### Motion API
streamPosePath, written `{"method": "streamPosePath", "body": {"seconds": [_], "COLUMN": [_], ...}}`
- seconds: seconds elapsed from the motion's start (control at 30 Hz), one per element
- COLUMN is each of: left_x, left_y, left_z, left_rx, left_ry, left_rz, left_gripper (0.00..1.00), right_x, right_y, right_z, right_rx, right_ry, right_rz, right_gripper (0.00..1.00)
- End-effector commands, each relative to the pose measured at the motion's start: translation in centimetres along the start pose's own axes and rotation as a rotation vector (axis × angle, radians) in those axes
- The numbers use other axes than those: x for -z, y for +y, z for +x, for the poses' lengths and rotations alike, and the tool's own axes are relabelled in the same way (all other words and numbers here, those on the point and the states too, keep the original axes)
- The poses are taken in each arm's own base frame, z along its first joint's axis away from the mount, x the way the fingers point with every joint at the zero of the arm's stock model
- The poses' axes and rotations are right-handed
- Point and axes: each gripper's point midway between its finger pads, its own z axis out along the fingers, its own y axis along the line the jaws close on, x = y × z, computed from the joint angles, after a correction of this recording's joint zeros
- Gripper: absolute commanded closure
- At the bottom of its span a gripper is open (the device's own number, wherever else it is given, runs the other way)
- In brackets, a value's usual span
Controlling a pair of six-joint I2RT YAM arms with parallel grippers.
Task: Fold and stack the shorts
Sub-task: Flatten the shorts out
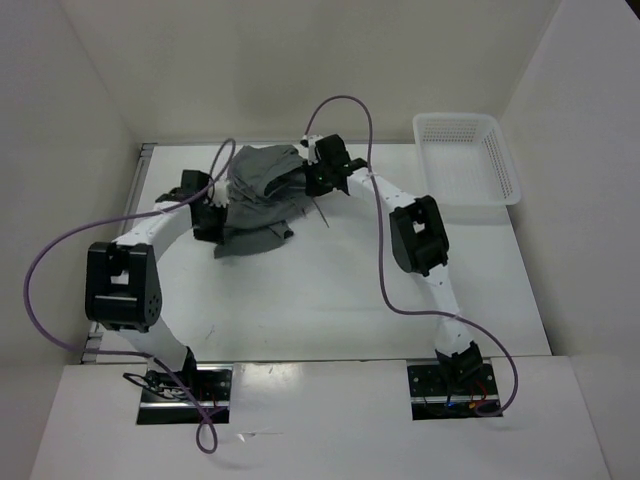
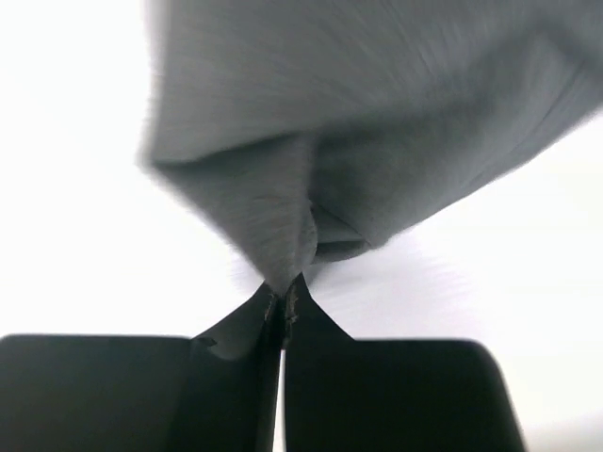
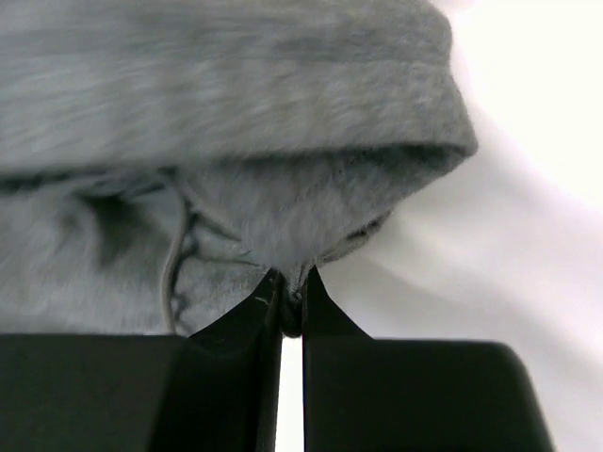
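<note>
Left jaws and right jaws are both pinched shut on the shorts [image 1: 255,200], grey fabric all bunched up right ahead of each.

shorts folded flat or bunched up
Bunched up, not folded: the shorts are a crumpled heap, pinched by the left gripper and right gripper, both shut on fabric.

shorts [image 1: 255,205] on table [image 1: 330,290] (far side), basket [image 1: 470,160] right

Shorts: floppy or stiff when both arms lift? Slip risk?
Likely floppy: the shorts bunch and drape between the left gripper and right gripper. Probably light: soft thin fabric. May slip, since each pinch catches only a small fold.
</note>
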Motion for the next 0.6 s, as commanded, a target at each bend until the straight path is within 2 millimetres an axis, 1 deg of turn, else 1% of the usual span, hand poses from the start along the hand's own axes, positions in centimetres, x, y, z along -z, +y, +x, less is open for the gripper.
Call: {"method": "streamPosePath", "body": {"seconds": [0.0,0.03,0.07,0.1,0.13,0.17,0.2,0.23,0.27,0.3,0.33,0.37,0.4,0.43,0.5,0.53,0.57], "left_x": [8.9,11.3,12.9,14.3,16.6,17.6,18.6,20.7,21.7,22.7,24.4,25.6,26.7,27.9,29.4,29.2,29.1], "left_y": [4.9,5.5,6.5,6.8,6.7,6.7,6.5,6.3,6.2,6.0,5.8,5.7,5.5,4.9,4.0,3.2,3.1], "left_z": [-8.1,-9.2,-9.6,-9.8,-10.3,-10.2,-10.3,-10.4,-10.3,-10.4,-10.3,-10.5,-10.7,-10.6,-10.4,-10.4,-10.4], "left_rx": [0.017,0.028,0.047,0.053,0.054,0.055,0.054,0.056,0.058,0.057,0.059,0.062,0.061,0.052,0.038,0.021,0.016], "left_ry": [-0.305,-0.37,-0.4,-0.423,-0.481,-0.499,-0.525,-0.576,-0.6,-0.621,-0.659,-0.686,-0.715,-0.752,-0.797,-0.799,-0.799], "left_rz": [-0.265,-0.297,-0.328,-0.362,-0.385,-0.398,-0.4,-0.417,-0.43,-0.431,-0.444,-0.455,-0.457,-0.442,-0.417,-0.388,-0.378], "left_gripper": [1.0,1.0,1.0,1.0,1.0,1.0,1.0,1.0,1.0,1.0,1.0,1.0,1.0,1.0,1.0,1.0,1.0], "right_x": [10.2,11.9,16.1,17.2,18.9,21.9,23.2,24.6,27.6,28.2,29.1,30.6,31.4,31.7,32.9,33.3,34.1], "right_y": [0.6,0.9,1.6,1.5,1.5,2.7,3.3,3.8,5.2,5.6,6.0,6.7,7.1,7.2,8.0,8.1,8.5], "right_z": [-7.4,-7.6,-9.7,-7.4,-6.9,-6.0,-4.9,-3.2,-3.3,-1.2,-0.1,0.4,0.4,1.0,0.5,0.4,-1.0], "right_rx": [0.097,0.115,0.148,0.158,0.228,0.266,0.289,0.307,0.318,0.305,0.297,0.3,0.291,0.284,0.272,0.27,0.276], "right_ry": [-0.145,-0.148,-0.206,-0.146,-0.136,-0.134,-0.116,-0.079,-0.112,-0.076,-0.056,-0.066,-0.071,-0.054,-0.073,-0.069,-0.106], "right_rz": [-0.014,-0.045,-0.06,-0.076,-0.09,-0.129,-0.153,-0.18,-0.215,-0.238,-0.257,-0.277,-0.288,-0.29,-0.314,-0.315,-0.322], "right_gripper": [1.0,1.0,1.0,1.0,1.0,1.0,1.0,1.0,1.0,1.0,1.0,1.0,1.0,1.0,1.0,1.0,1.0]}}
